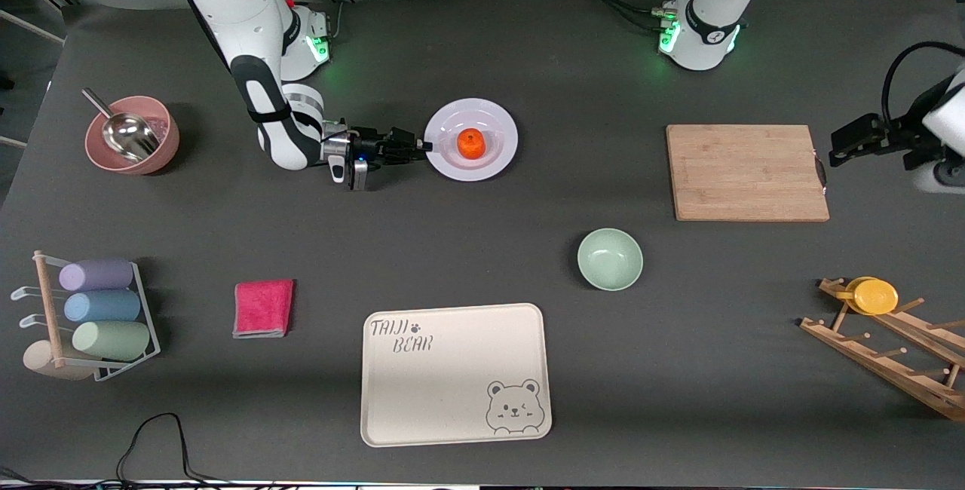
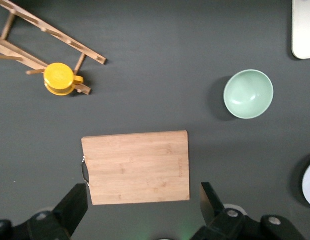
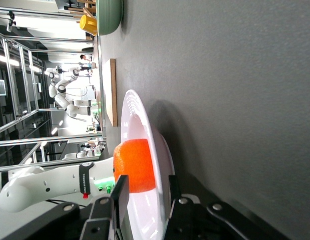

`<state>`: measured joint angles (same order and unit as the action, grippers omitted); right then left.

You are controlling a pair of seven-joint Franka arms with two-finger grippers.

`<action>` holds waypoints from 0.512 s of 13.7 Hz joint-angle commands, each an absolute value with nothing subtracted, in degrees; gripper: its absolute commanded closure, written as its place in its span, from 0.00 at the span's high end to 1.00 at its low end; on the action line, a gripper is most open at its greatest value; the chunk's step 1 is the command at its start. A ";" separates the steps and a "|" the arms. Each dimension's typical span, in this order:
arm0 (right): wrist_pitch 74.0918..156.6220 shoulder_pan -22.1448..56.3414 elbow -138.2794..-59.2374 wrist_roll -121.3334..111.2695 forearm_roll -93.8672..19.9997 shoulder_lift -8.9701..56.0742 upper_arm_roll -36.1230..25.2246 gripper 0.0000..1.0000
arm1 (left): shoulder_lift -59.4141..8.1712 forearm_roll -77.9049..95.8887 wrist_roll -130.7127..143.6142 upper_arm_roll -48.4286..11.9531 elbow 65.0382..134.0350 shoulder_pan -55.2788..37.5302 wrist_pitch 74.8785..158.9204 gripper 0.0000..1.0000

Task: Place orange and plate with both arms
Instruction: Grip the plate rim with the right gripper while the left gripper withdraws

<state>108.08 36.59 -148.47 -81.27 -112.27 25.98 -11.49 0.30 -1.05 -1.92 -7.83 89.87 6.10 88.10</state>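
The orange (image 1: 471, 143) lies in the middle of the white plate (image 1: 498, 163), which rests on the table between the two bases. My right gripper (image 1: 424, 147) is low at the plate's rim on the right arm's side. In the right wrist view the gripper (image 3: 146, 181) is open, one finger above the rim and one below it. The orange (image 3: 134, 165) sits on the plate (image 3: 139, 115) just past the fingers. My left gripper (image 1: 837, 154) is open and empty in the air at the left arm's end, beside the cutting board (image 1: 746, 172). In the left wrist view the gripper (image 2: 142, 192) is above the board (image 2: 137, 167).
A mint-green bowl (image 1: 610, 258) and a beige bear tray (image 1: 452, 373) lie nearer the camera. A pink cloth (image 1: 263, 307), a cup rack (image 1: 90, 316) and a pink bowl with a scoop (image 1: 132, 136) are at the right arm's end. A wooden rack with a yellow cup (image 1: 874, 295) is at the left arm's end.
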 commanded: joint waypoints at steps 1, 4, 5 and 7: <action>108.81 37.18 -147.48 -83.41 -114.17 27.33 -10.46 0.39 | 13.33 -0.44 -2.64 -5.80 105.87 4.40 95.00 1.00; 108.81 37.18 -147.48 -83.58 -114.17 27.25 -10.02 0.23 | 18.44 -0.53 -2.20 -5.54 110.02 3.69 94.05 1.00; 108.81 37.18 -147.48 -84.80 -114.26 27.33 -10.02 0.14 | 18.89 -0.53 -2.20 -5.62 110.47 3.60 93.61 1.00; 108.72 37.18 -147.48 -85.43 -114.52 27.25 -10.02 0.00 | 16.45 -0.61 -2.63 -5.63 108.38 3.69 91.85 1.00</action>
